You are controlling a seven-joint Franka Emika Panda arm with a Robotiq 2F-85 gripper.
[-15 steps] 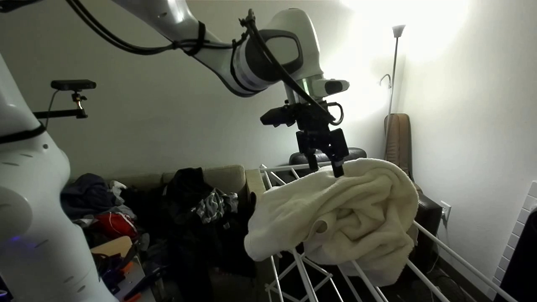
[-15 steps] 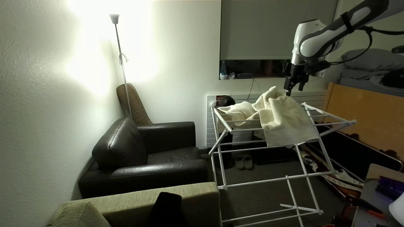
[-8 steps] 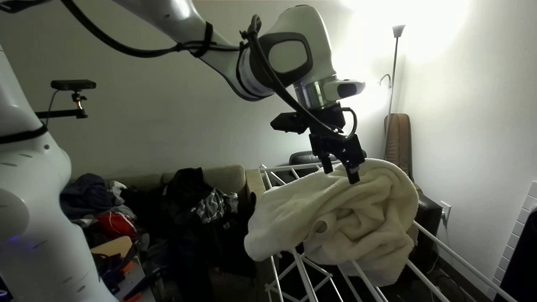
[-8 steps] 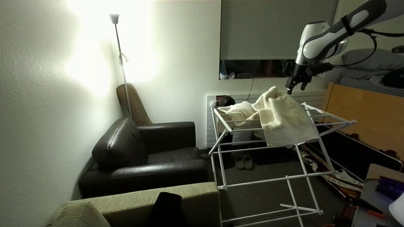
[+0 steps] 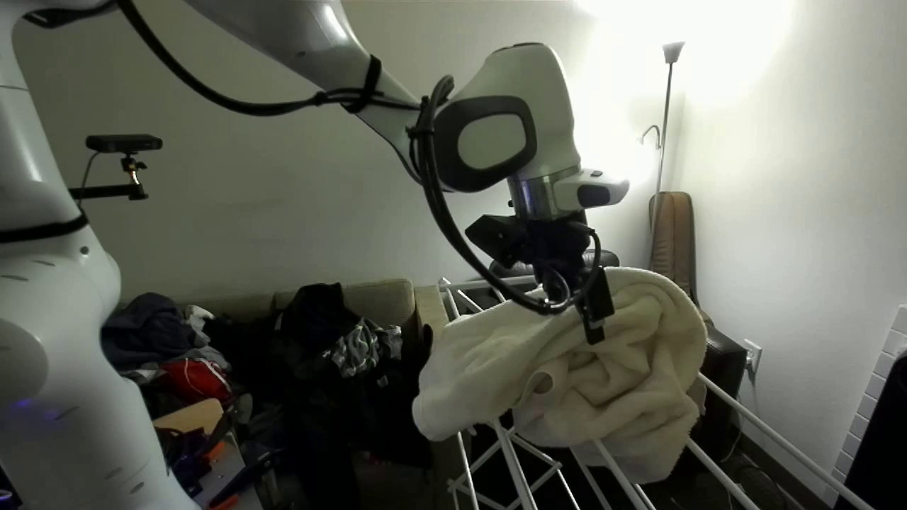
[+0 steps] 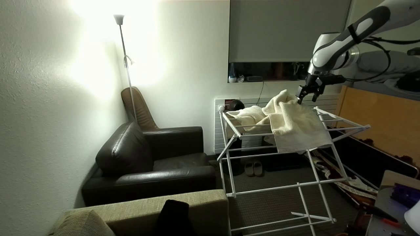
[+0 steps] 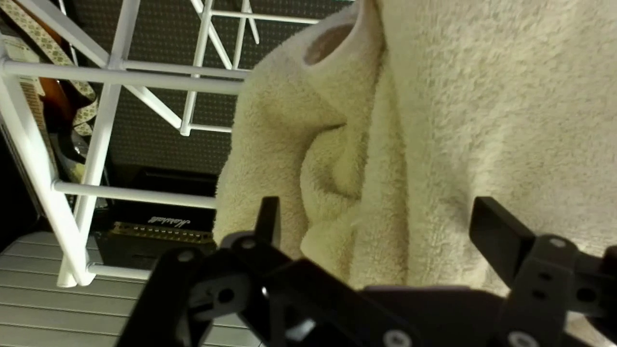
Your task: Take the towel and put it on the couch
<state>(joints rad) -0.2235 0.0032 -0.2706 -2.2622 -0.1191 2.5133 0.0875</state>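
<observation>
- Towel (image 6: pixel 297 124): bunched over the white drying rack (image 7: pixel 168 82); probably soft, limp, fairly light, best pinched by a raised fold.
- Gripper (image 7: pixel 376 212): jaws spread wide over such folds, gripping nothing; whether touching, unclear.
- Couch (image 6: pixel 164 177): black, near the rack, without the towel.

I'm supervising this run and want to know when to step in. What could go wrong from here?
The open hand is over loose, bunched folds of the towel, so it might pinch just one fold and lose it. The towel is draped over the white drying rack, so lifting it could snag and drag the rack. The black couch is off to one side of the rack, so a trailing end might drop to the floor.
</observation>
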